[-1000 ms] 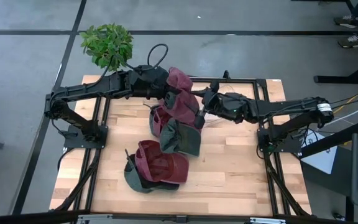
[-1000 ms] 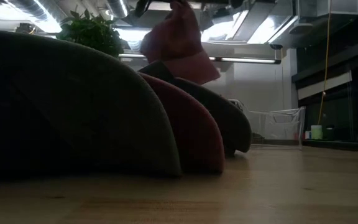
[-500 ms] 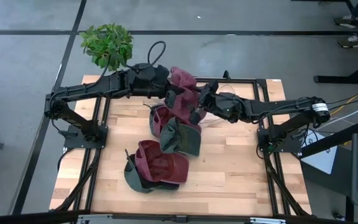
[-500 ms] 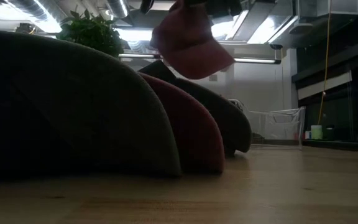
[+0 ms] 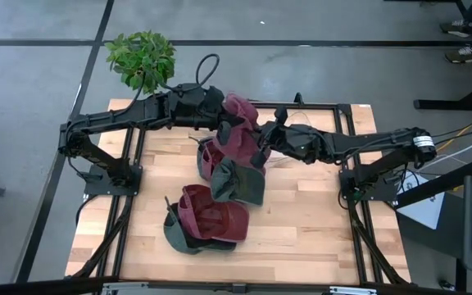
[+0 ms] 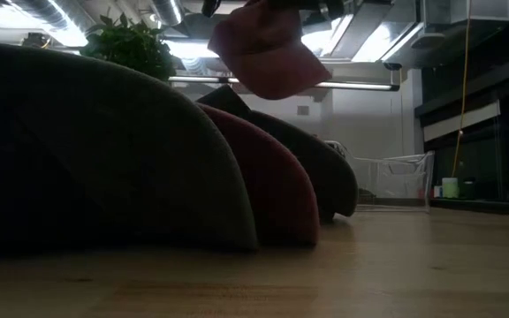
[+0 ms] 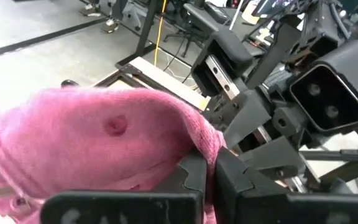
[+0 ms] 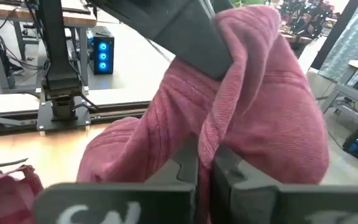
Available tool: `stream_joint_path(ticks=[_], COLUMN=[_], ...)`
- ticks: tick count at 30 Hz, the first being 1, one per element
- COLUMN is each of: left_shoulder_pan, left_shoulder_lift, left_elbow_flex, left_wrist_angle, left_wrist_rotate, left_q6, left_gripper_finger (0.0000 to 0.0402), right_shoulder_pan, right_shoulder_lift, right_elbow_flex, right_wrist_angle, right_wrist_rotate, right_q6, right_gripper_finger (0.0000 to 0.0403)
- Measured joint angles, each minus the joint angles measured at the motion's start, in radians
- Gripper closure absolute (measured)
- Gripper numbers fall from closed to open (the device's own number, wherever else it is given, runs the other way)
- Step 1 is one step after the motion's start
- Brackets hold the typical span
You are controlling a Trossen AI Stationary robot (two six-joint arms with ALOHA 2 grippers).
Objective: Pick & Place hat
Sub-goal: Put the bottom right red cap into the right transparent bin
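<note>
Now the right claw (image 5: 262,141) has closed in and clamps the soft maroon corduroy cap (image 5: 238,131) alongside the left claw (image 5: 224,117), both pinching it, aloft above the wooden desk (image 5: 301,213); a handover looks underway.

You look down on a pale butcher-block wooden table (image 5: 301,221) standing on a grey concrete floor (image 5: 31,90) crossed by dark seams. A leafy green potted plant (image 5: 142,57) sits beyond its far left corner. Across the room, long fluorescent ceiling lights (image 6: 360,86) glow above a white wall (image 6: 369,124).
</note>
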Motion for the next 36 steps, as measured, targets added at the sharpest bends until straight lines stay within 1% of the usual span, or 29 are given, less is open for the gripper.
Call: stream_joint_path(ticks=[2, 5, 10, 15, 19, 23, 26, 28, 30, 33, 36], left_shoulder_pan=[0.0, 0.0, -0.006, -0.038, -0.081, -0.123, -0.145, -0.153, -0.158, -0.158, -0.159], left_shoulder_lift=[-0.004, -0.013, -0.052, -0.081, -0.079, -0.067, -0.069, -0.068, -0.068, -0.059, -0.04], left_elbow_flex=[0.0, 0.0, 0.0, 0.0, 0.0, -0.001, -0.001, -0.001, -0.001, -0.006, -0.008], left_wrist_angle=[-0.012, -0.055, -0.139, -0.129, -0.126, -0.127, -0.121, -0.11, -0.089, -0.038, -0.036], left_wrist_rotate=[0.007, 0.024, 0.028, 0.018, -0.041, -0.157, -0.248, -0.286, -0.286, -0.253, -0.238], left_q6=[0.019, 0.039, 0.048, 0.124, 0.167, 0.229, 0.283, 0.303, 0.312, 0.305, 0.29], left_gripper_finger=[0.0386, 0.0364, 0.0311, 0.0256, 0.0218, 0.0188, 0.017, 0.016, 0.0151, 0.0139, 0.0131], right_shoulder_pan=[0.001, 0.001, 0.001, -0.004, -0.005, -0.005, -0.005, -0.004, -0.004, -0.004, -0.004], right_shoulder_lift=[-0.007, -0.03, -0.089, -0.136, -0.144, -0.144, -0.144, -0.144, -0.144, -0.144, -0.144], right_elbow_flex=[0.0, 0.0, 0.0, 0.0, 0.0, 0.0, 0.0, 0.0, 0.0, 0.0, 0.0], right_wrist_angle=[-0.014, -0.068, -0.129, -0.138, -0.12, -0.12, -0.116, -0.102, -0.08, -0.055, -0.038], right_wrist_rotate=[-0.001, -0.003, 0.013, 0.035, 0.034, -0.03, -0.047, -0.049, -0.071, -0.094, -0.097], right_q6=[0.007, 0.01, 0.049, 0.11, 0.149, 0.157, 0.164, 0.16, 0.16, 0.159, 0.155], right_gripper_finger=[0.0388, 0.0396, 0.0395, 0.0398, 0.0399, 0.0399, 0.0399, 0.0399, 0.0399, 0.0399, 0.0399])
